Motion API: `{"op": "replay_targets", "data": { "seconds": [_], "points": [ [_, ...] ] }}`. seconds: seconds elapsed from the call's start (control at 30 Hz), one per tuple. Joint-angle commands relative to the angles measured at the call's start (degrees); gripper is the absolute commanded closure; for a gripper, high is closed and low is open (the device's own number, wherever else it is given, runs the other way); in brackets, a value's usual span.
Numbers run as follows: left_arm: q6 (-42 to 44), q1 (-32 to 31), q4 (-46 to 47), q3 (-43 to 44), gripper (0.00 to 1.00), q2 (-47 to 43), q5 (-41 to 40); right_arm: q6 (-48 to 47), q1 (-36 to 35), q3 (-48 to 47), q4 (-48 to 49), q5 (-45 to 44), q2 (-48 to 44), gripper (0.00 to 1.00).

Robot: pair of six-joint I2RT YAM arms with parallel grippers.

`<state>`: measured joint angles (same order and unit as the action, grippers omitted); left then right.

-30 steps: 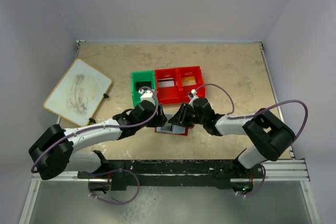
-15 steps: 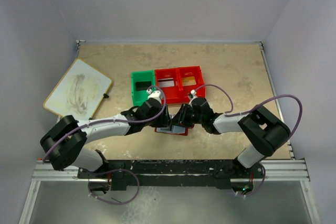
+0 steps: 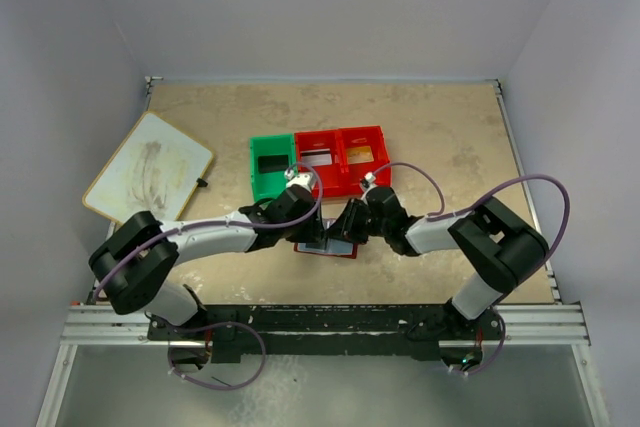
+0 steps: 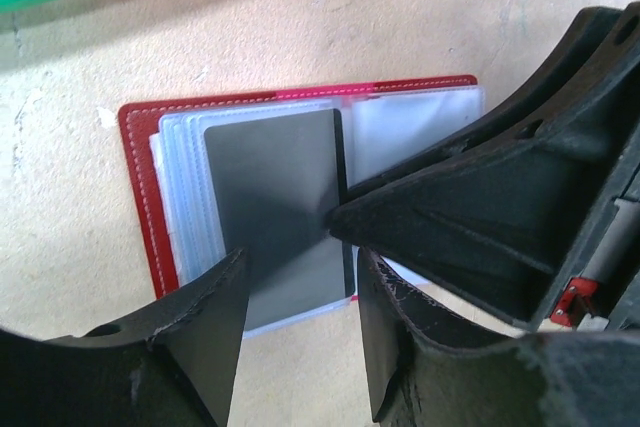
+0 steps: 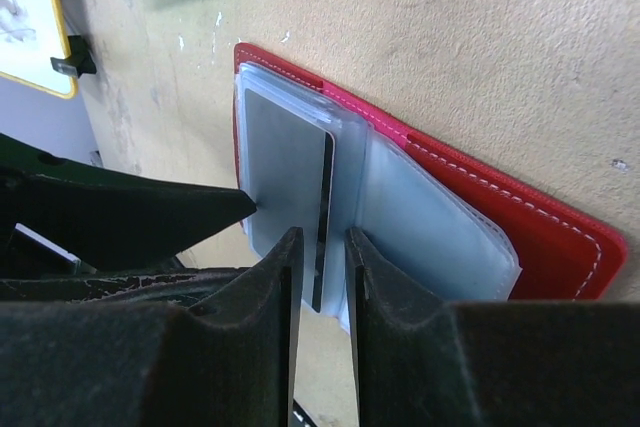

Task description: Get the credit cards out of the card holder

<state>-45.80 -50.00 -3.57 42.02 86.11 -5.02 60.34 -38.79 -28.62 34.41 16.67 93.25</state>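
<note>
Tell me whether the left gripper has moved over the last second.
Yes. Seen from above, the left gripper shifted slightly right, near the green bin's right corner.

Left fingers (image 4: 200,347) gape wider than the right fingers (image 5: 262,347).

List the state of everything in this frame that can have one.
card holder: open, flat on the table.
grey card: on the sleeves, not yet out of the holder.
tray: a pale card and a gold card in its red compartments.
left gripper: open, fingers either side of the grey card's near edge.
right gripper: jaws narrowly apart, tips at the grey card's edge.
</note>
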Motion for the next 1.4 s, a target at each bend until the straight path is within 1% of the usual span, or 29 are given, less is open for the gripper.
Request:
{"op": "replay_targets", "data": {
  "seconds": [0.0,0.13,0.23,0.33,0.4,0.63,0.73,0.83,0.87,0.9,1.13,1.37],
  "points": [
    [1.16,-0.19,-3.05,1.18,0.56,-4.04,-2.92,1.22,0.56,0.89,4.25,1.43,-0.20,0.74],
    [1.99,-0.19,-3.11,1.28,0.57,-3.42,-3.53,1.37,0.68,1.01,4.60,1.51,-0.09,0.76],
    [2.60,-0.19,-2.73,1.98,0.61,-0.55,-1.47,1.36,0.69,0.98,4.61,1.70,0.00,0.77],
    [1.62,-0.19,-2.88,1.93,0.64,1.22,-1.87,1.45,0.74,1.08,4.72,1.69,0.00,0.77],
    [1.20,-0.19,-3.42,1.66,0.67,1.66,-2.43,1.68,0.80,0.96,4.45,1.62,0.08,0.77],
    [0.64,-0.19,-3.46,-0.32,0.73,0.93,-2.45,1.87,0.97,0.58,4.48,2.23,1.14,0.80],
    [0.46,-0.19,-3.37,-0.83,0.75,0.73,-2.41,1.98,0.99,0.63,4.61,2.31,1.14,0.85],
    [0.34,-0.13,-3.50,-0.97,0.76,0.70,-2.56,2.02,1.10,0.58,4.85,2.61,1.14,0.94],
    [0.13,-0.18,-3.65,-0.97,0.76,0.73,-3.10,1.94,1.13,0.63,5.01,2.85,1.14,0.99],
    [-0.27,-0.19,-4.01,-0.90,0.76,0.66,-3.89,1.87,1.23,0.67,5.08,3.04,1.14,1.00],
    [-1.38,-0.19,-6.78,-0.47,0.76,0.83,-7.26,1.80,2.93,2.67,4.70,3.11,-1.16,1.00],
    [-1.31,-0.19,-7.34,-0.29,0.77,1.46,-7.84,1.90,4.38,4.44,4.34,3.03,-2.72,1.00]
  ]
}}
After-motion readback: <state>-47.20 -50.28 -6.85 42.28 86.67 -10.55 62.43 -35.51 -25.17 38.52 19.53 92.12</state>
